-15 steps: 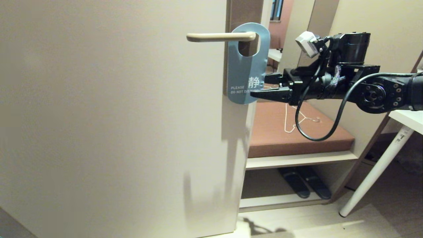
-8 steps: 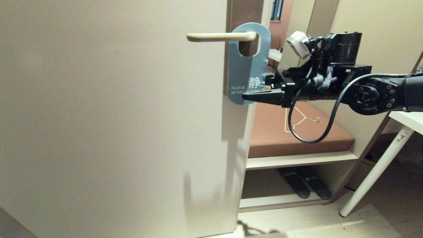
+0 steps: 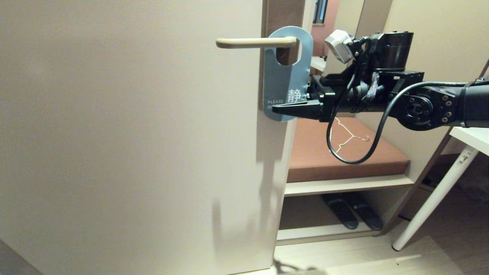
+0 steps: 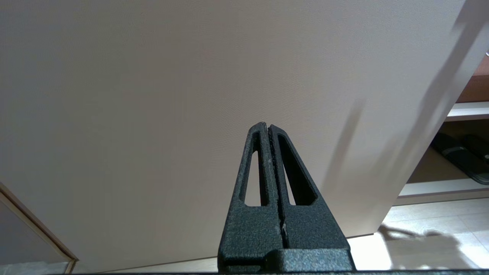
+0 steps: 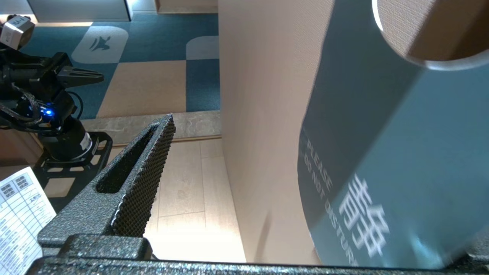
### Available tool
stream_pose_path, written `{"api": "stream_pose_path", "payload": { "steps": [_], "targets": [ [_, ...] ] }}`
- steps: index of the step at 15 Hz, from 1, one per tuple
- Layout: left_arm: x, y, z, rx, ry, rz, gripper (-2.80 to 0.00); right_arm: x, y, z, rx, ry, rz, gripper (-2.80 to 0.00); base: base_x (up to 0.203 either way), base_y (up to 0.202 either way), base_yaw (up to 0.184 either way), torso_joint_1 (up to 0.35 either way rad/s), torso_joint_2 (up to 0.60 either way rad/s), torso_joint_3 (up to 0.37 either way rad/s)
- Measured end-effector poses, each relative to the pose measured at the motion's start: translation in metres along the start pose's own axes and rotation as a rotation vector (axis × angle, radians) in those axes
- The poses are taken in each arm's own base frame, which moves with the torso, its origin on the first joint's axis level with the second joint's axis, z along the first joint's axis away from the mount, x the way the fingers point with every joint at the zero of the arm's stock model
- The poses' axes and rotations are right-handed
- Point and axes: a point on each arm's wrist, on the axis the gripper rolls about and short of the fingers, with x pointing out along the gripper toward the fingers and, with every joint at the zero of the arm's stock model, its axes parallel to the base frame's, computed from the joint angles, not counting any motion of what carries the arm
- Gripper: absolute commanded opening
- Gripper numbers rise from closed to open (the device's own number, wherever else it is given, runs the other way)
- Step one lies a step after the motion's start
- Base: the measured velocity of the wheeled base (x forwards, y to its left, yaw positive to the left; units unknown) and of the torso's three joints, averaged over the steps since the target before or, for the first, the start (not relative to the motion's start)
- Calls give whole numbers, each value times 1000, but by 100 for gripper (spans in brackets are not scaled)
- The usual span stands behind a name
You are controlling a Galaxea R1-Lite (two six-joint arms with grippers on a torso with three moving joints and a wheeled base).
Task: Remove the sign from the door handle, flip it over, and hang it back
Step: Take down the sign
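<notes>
Right pincer [image 3: 292,104] spread around the sign's lower end

The blue-grey sign [image 3: 284,76] hangs by its large hole on the door handle [image 3: 254,42], "PLEASE DO NOT DISTURB" facing out. The right pincer reaches in level from the door's open edge, fingers apart: one finger [image 3: 292,109] lies in front of the sign's lower end, the other passes behind it, so the sign sits between them. The left pincer [image 4: 266,128], fingers pressed together and holding nothing, points at the bare door panel [image 3: 130,133].
</notes>
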Motion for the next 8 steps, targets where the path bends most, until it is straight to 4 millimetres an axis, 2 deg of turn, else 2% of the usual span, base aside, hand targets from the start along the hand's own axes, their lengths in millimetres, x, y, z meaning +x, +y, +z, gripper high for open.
{"api": "stream_pose_path", "payload": {
  "steps": [8],
  "targets": [
    [0,0,0,0,0,-1,-280,7,-1,-2,1,1,14,0,0,0,0,0,0,0]
  ]
}}
